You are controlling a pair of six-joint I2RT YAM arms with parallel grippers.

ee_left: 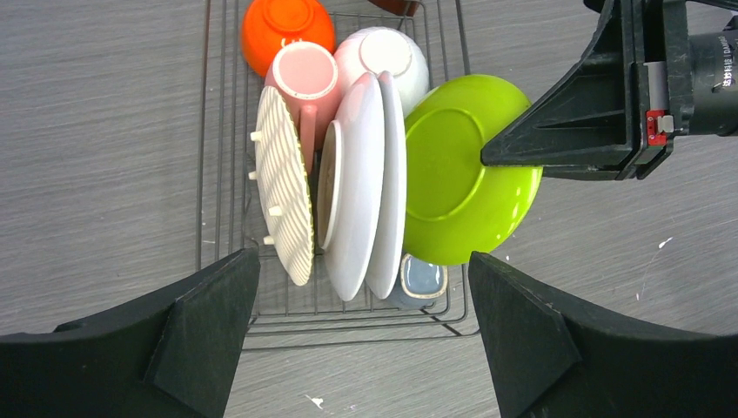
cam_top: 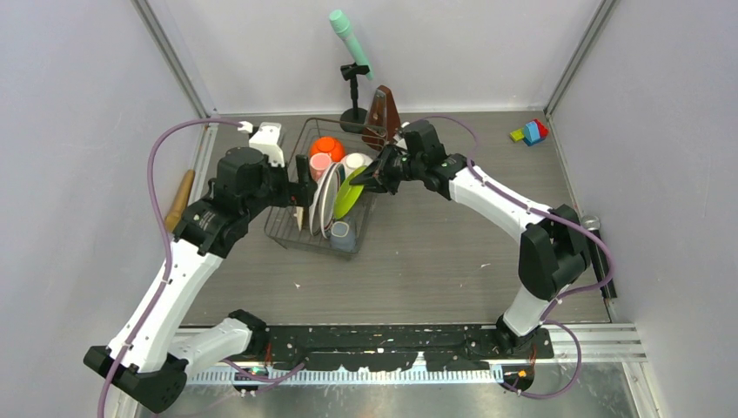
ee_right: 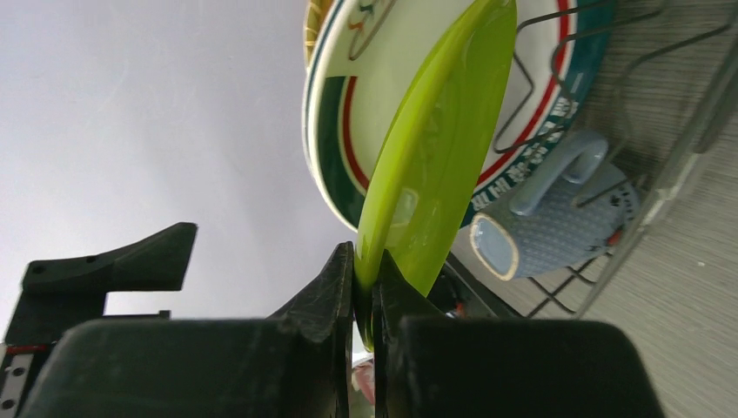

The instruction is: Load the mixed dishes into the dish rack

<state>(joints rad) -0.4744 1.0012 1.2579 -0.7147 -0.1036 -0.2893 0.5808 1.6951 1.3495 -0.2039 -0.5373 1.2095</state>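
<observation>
The dark wire dish rack (cam_top: 280, 228) holds an orange bowl (ee_left: 287, 30), a pink mug (ee_left: 305, 74), a white bowl (ee_left: 387, 54), a tan woven plate (ee_left: 283, 187), white plates (ee_left: 365, 192) with red-green marks (ee_right: 344, 122) and a small blue-grey cup (ee_left: 422, 280). My right gripper (ee_right: 365, 300) is shut on the rim of the lime-green plate (ee_right: 435, 148), which stands tilted at the rack's right side against the white plates (cam_top: 348, 193). My left gripper (ee_left: 365, 340) is open and empty above the rack's left side.
A brown metronome (cam_top: 381, 117) and a mint microphone on a stand (cam_top: 351, 39) stand just behind the rack. Toy blocks (cam_top: 529, 132) lie at the far right. A wooden rolling pin (cam_top: 180, 200) lies by the left wall.
</observation>
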